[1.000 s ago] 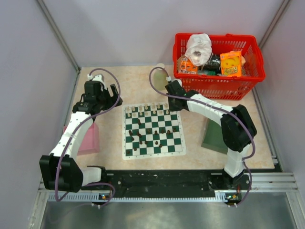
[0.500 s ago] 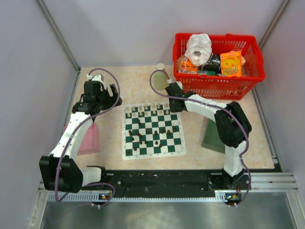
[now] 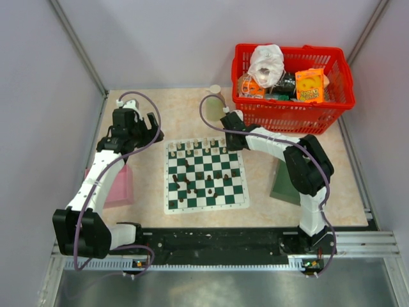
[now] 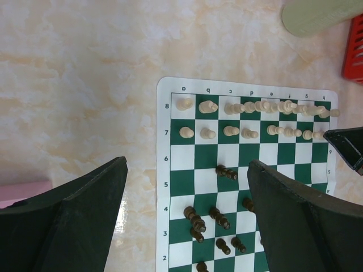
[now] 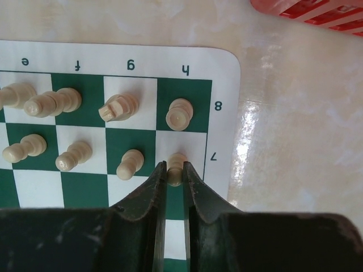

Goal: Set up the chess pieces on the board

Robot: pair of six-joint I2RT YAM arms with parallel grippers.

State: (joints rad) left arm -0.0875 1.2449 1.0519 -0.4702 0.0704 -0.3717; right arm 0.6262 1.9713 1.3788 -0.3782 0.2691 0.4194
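The board (image 3: 206,208) lies between the arms. Cream chess pieces (image 3: 203,147) stand in its two far rows, and dark chess pieces (image 3: 195,182) are scattered over the middle, some lying down. My right gripper (image 5: 176,165) is at the board's far right corner, shut on a cream pawn (image 5: 177,170) that stands on the white h7 square near the board's border (image 5: 224,73). My left gripper (image 4: 187,164) hangs open above the board's left edge (image 4: 164,170), holding nothing. Below it lie dark pieces (image 4: 221,218), with the cream rows (image 4: 249,107) beyond.
A red basket (image 3: 332,105) of packets stands at the back right. A pale green cup (image 3: 215,91) stands behind the board. A pink pad (image 3: 121,185) lies at the left and a dark green tray (image 3: 284,185) at the right under the right arm.
The right arm has drawn its elbow in towards the board while its gripper stays at the far right corner. The left arm has not moved.
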